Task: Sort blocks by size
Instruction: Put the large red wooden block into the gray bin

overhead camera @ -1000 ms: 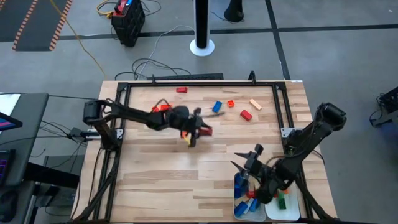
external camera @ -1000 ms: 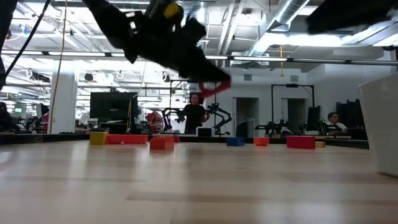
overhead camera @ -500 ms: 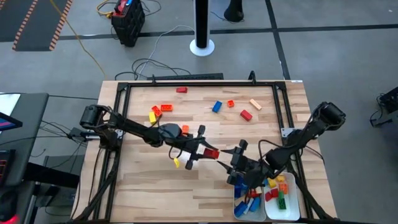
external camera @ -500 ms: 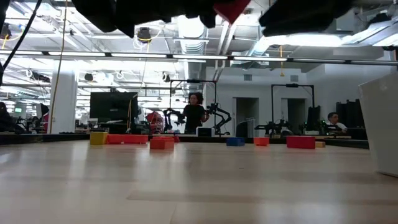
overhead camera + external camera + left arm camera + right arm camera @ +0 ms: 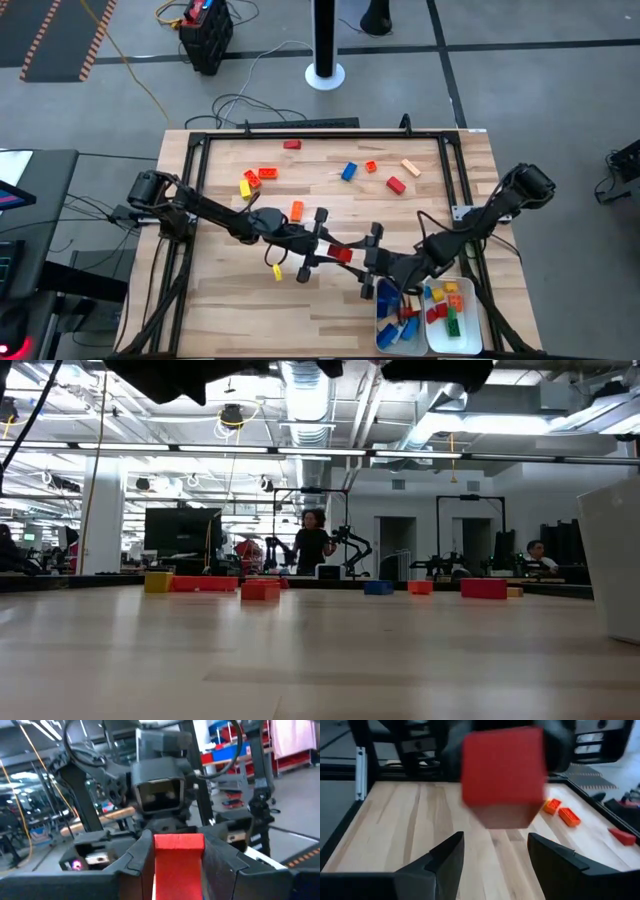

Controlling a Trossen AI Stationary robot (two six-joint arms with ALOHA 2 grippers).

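Note:
My left gripper (image 5: 338, 252) is shut on a red block (image 5: 343, 254), which it holds in the air over the table's near middle. In the left wrist view the block (image 5: 178, 854) fills the gap between my fingers. My right gripper (image 5: 366, 262) faces it from the right and stands open. In the right wrist view its fingers (image 5: 445, 857) lie just short of and below the block (image 5: 502, 770), apart from it. Loose blocks lie flat on the far half: red (image 5: 291, 144), blue (image 5: 349, 171), tan (image 5: 411, 167), orange (image 5: 297, 210). My left gripper pinches the red block by two opposite sides (image 5: 156, 857) between its two fingers. The fingers come in about level from the table's left, tipped slightly up. The block's free end (image 5: 502, 770) sticks out past the fingertips toward my right gripper, lifted clear of the table.
Two white trays (image 5: 383, 338) (image 5: 475, 338) holding several sorted blocks stand at the near right corner; one tray's wall (image 5: 612, 560) shows in the low view. A black frame (image 5: 320, 133) runs around the table. A person stands in the room far behind.
My left gripper has carried the red block from the table's middle toward the near side, rising and tipping upward. My right gripper has left the trays and swung toward the left, turning until it faces the block.

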